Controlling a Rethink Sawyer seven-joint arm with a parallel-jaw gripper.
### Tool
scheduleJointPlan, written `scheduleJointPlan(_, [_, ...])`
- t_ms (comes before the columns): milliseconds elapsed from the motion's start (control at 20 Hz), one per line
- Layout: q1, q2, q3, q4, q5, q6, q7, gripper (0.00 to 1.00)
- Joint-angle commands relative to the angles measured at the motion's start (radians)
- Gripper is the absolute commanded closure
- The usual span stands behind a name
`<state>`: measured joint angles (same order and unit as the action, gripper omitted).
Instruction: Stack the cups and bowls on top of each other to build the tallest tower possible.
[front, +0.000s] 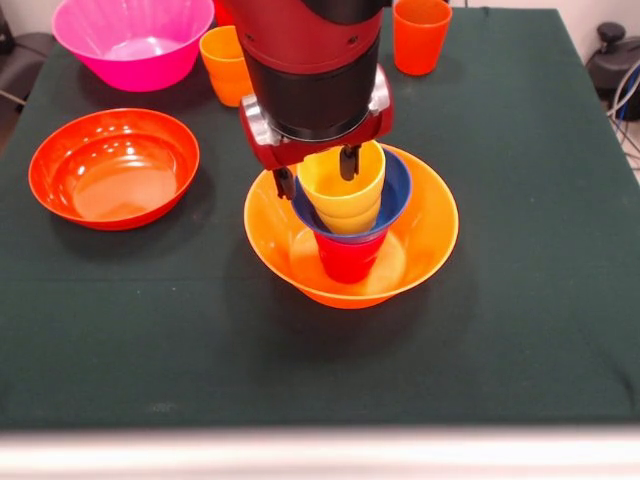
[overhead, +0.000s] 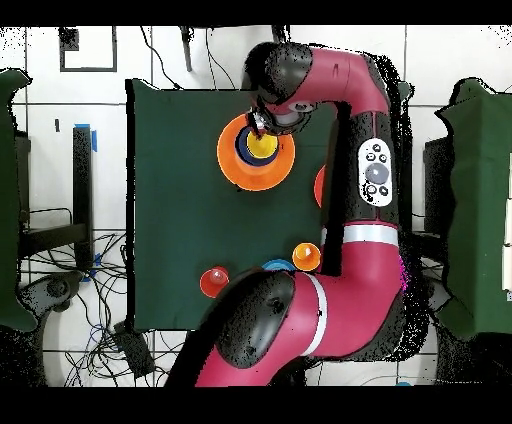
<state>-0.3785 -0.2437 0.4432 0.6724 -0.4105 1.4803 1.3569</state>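
dark green tabletop (front: 520, 300) with the tower (front: 350, 235) at its middle.
gripper (front: 318, 172) sits over the tower: big yellow-orange bowl (front: 430, 240), red cup (front: 348, 258), dark blue bowl (front: 393, 195), yellow cup (front: 345, 195); one of its fingers (front: 349, 163) is inside the top cup's rim, one outside, open around it. orange-red bowl (front: 113, 168) lies apart.

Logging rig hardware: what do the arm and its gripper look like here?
The arm has glossy red shells, black joint housings, silver bands and a grey oval button panel. Its wrist is a red-over-black cylinder. The gripper has a red body, silver side brackets and short black fingers.
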Motion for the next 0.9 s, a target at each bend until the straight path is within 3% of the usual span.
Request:
scheduleJointPlan(50, [0.040, -0.052, 0.018, 0.036, -0.038, 0.100, -0.206, 0.00])
scheduleJointPlan(450, [0.070, -0.087, 0.002, -0.022, -0.068, 0.248, -0.191, 0.00])
scheduleJointPlan(900, [0.065, -0.110, -0.003, 0.001, -0.083, 0.249, -0.193, 0.00])
